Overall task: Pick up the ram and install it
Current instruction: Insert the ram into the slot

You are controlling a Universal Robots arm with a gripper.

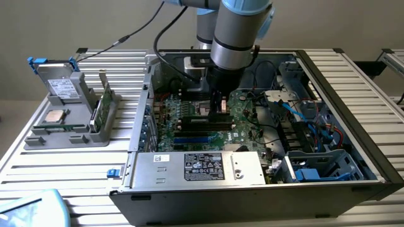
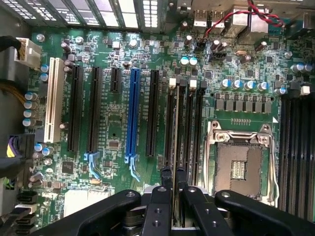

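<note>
My gripper [image 1: 220,109] reaches down into the open computer case [image 1: 353,118], just above the motherboard [image 1: 243,127]. In the wrist view its two black fingers [image 2: 165,179] are shut on the ram [image 2: 173,147], a thin dark stick seen edge-on. The stick runs along one of the black memory slots [image 2: 186,128] beside the open processor socket [image 2: 239,167]. Whether it is seated in the slot or just above it I cannot tell. My gripper [image 2: 173,178] sits near the middle of the stick.
A grey tray [image 1: 69,137] on the exterior view's left holds a silver processor chip [image 1: 57,115], an upright green card [image 1: 104,106] and a drive [image 1: 61,85]. The power supply [image 1: 202,166] fills the case's front. Cables [image 1: 303,118] crowd the right side. Expansion slots [image 2: 132,118] lie beside the memory slots.
</note>
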